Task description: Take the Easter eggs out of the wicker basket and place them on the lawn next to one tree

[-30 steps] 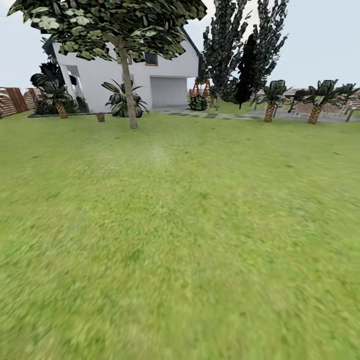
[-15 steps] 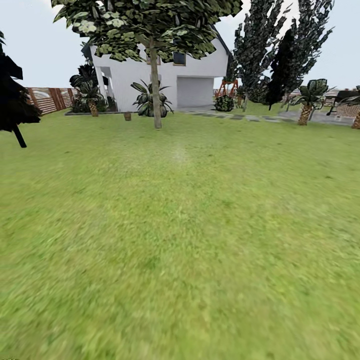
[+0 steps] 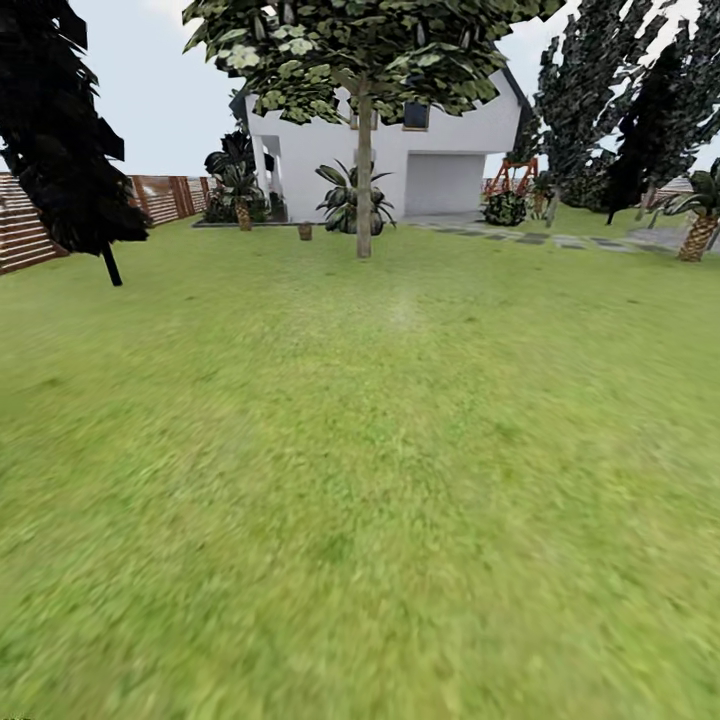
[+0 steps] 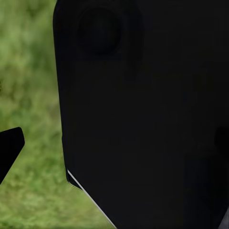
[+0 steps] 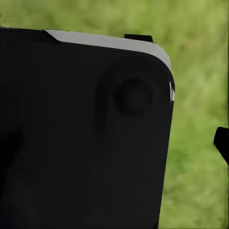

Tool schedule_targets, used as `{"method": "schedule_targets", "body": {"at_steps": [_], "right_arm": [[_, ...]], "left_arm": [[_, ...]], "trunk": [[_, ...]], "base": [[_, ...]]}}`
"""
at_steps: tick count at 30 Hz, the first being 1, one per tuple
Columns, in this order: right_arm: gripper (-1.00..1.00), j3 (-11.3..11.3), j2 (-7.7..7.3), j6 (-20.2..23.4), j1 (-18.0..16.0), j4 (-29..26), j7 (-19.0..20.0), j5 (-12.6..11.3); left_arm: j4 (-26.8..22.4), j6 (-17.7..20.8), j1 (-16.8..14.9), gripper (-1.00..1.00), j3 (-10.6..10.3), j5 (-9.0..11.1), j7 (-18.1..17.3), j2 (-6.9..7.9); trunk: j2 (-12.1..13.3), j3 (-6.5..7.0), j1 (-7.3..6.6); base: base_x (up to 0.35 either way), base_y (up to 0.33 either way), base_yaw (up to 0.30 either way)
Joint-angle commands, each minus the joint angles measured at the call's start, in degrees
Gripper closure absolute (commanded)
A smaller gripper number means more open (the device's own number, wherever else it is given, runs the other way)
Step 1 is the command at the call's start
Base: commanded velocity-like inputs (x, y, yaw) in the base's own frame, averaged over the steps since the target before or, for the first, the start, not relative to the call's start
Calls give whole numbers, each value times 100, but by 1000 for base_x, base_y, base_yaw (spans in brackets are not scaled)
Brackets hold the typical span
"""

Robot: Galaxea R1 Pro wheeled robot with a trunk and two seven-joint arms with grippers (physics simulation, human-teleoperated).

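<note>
The lawn (image 3: 360,470) spreads wide and green in the head view. The Easter eggs are out of view. A small brown thing (image 3: 305,231) sits far off on the grass near the house; it is too small to tell whether it is the wicker basket. In the left wrist view a dark fingertip (image 4: 9,148) shows beside a large black body part (image 4: 143,114), over grass. The right wrist view likewise has a dark fingertip (image 5: 222,143) next to a black body part (image 5: 81,133). Neither view shows whether the jaws are open or shut.
A leafy tree with a slim pale trunk (image 3: 364,200) stands ahead, before a white house (image 3: 440,150). A dark tree (image 3: 70,150) and a brown slatted fence (image 3: 25,230) are at the left. Palms (image 3: 697,225) and grey paving slabs (image 3: 560,240) lie far right.
The whole head picture has shifted to the right, so the camera has turned left. The dark tree and more of the fence have come into view at the left.
</note>
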Motion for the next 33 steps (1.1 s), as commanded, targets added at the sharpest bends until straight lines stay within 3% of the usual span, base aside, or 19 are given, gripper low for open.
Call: {"method": "schedule_targets", "body": {"at_steps": [1,16,33], "right_arm": [[-100,-3,-2,-17,-3,6,4,31],[-100,-3,-26,-17,-3,4,4,14],[-100,-3,-25,-17,-3,7,8,40]], "left_arm": [[-11,-2,4,-100,4,8,-5,0],[-11,-2,3,-100,4,8,-5,0],[-11,-2,3,-100,4,9,-5,0]], "trunk": [[-2,-4,4],[-2,-68,4],[-2,-77,4]], "base": [[340,0,292],[340,0,214],[340,0,12]]}}
